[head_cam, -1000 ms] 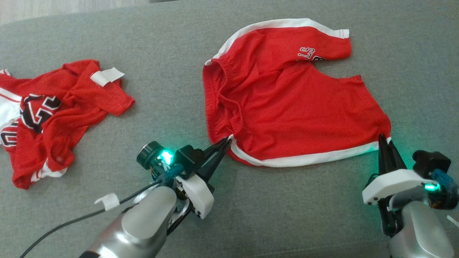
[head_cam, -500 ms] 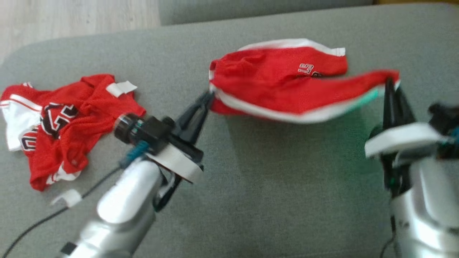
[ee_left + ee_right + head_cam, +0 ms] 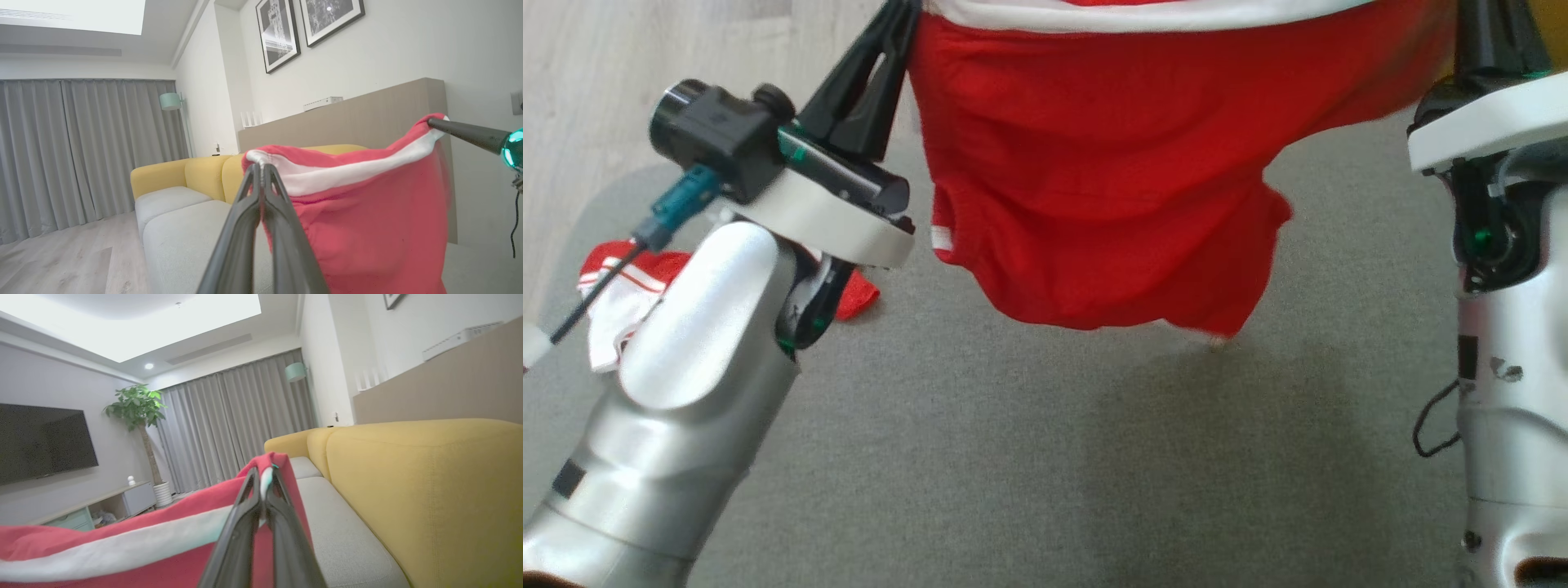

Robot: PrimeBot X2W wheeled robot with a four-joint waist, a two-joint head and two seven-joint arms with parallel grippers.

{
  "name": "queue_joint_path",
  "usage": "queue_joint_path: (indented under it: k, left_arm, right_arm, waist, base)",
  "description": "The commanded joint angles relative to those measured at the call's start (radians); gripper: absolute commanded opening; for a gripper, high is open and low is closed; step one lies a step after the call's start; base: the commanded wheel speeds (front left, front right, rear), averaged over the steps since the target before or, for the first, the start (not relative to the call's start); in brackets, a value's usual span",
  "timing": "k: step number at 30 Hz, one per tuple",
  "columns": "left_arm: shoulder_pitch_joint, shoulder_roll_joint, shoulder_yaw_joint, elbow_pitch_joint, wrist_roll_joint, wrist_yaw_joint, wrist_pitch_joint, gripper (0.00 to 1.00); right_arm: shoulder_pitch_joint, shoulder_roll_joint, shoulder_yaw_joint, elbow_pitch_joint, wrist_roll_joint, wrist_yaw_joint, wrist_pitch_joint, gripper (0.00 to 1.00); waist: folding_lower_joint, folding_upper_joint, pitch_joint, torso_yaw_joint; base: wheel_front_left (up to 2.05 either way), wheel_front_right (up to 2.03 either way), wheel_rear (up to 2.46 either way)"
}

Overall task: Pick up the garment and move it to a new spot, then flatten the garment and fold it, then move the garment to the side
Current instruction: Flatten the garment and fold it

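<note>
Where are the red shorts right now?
In the head view the shorts hang at top centre, held up by their white-trimmed edge between the left pincer and the right pincer, above the grey cushion.

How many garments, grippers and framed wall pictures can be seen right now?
Garments: 2, red shorts held up, red jersey lying flat.
Grippers: 2, left gripper and right gripper, both shut on the shorts.
Framed pictures: 2.
Total: 6.

Two red garments [image 3: 1111, 188], two robot arms [image 3: 686, 392], two framed pictures [image 3: 282, 34], one lamp [image 3: 169, 101]
</note>
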Motion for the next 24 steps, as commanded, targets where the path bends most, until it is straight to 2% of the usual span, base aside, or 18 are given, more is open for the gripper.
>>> queue_joint_path:
  k: [1,4,8,13,18,21,24]
  left_arm:
    - [-0.05,0.041,0.052,-0.038,-0.014,0.007,0.012,0.0]
    - [-0.023,0.042,0.068,-0.08,-0.062,0.011,0.046,0.0]
    - [0.029,0.063,0.062,-0.153,-0.089,0.022,0.1,0.0]
    - [0.042,0.097,0.062,-0.203,-0.103,0.035,0.163,0.0]
    - [-0.024,0.096,0.072,-0.174,-0.141,0.013,0.205,0.0]
    - [-0.136,0.089,0.096,-0.102,-0.155,0.003,0.221,0.0]
    - [-0.273,0.079,0.106,-0.009,-0.15,-0.011,0.225,0.0]
  right_arm:
    - [-0.035,-0.004,0.028,-0.042,0.007,-0.001,0.018,0.0]
    - [-0.011,-0.02,0.05,-0.063,0.008,-0.001,0.069,0.0]
    - [0.042,-0.029,0.029,-0.093,0.005,-0.001,0.136,0.0]
    - [0.061,-0.027,0.007,-0.136,-0.018,-0.001,0.227,0.0]
    - [-0.026,-0.037,0.031,-0.123,-0.006,-0.001,0.26,0.0]
    - [-0.148,-0.074,0.071,-0.053,-0.008,-0.001,0.247,0.0]
    - [-0.311,-0.083,0.106,0.056,-0.008,-0.001,0.205,0.0]
  waist:
    - [0.0001,0.0,-0.013,0.005]
    - [0.0001,0.0,-0.021,0.011]
    - [0.0001,0.0,-0.017,0.022]
    - [0.0001,0.0,0.045,0.029]
    - [0.0001,0.0,0.137,0.023]
    - [0.0001,0.0,0.24,0.013]
    - [0.0001,0.0,0.335,-0.007]
  base:
    - [0.0,0.0,0.0]
    - [0.0,0.0,0.0]
    - [0.0,0.0,0.0]
    - [0.0,0.0,0.0]
    - [0.0,0.0,0.0]
    - [0.0,0.0,0.0]
    - [0.0,0.0,0.0]
